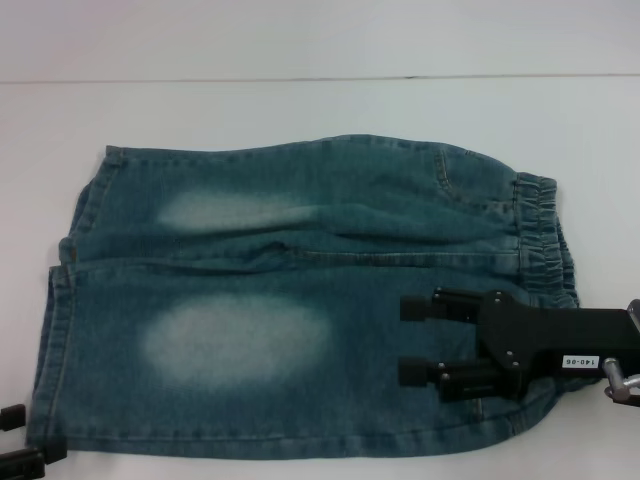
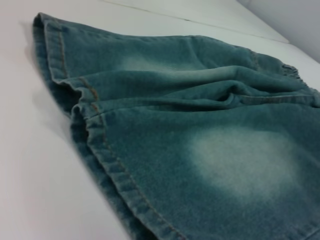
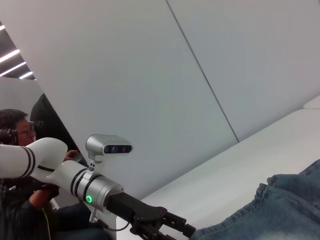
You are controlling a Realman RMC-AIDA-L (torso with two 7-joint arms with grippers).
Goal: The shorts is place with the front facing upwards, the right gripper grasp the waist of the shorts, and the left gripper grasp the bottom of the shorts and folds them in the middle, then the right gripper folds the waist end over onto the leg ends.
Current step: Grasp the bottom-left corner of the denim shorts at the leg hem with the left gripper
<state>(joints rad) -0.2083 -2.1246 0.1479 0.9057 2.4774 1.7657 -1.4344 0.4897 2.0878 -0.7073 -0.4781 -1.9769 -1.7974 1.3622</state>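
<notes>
The denim shorts (image 1: pixel 300 300) are lying flat on the white bench (image 1: pixel 300 110), waistband to the right and leg hems to the left. The right pincer (image 1: pixel 420 340) is hovering over the near-right part of the shorts by the waist, fingers spread wide and holding nothing. The left pincer (image 1: pixel 20 440) is peeking in at the near-left hem corner; it's open.

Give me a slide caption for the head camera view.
Denim shorts flat on white table; right end effector open above the waist side, left end effector at the leg hem.
</notes>
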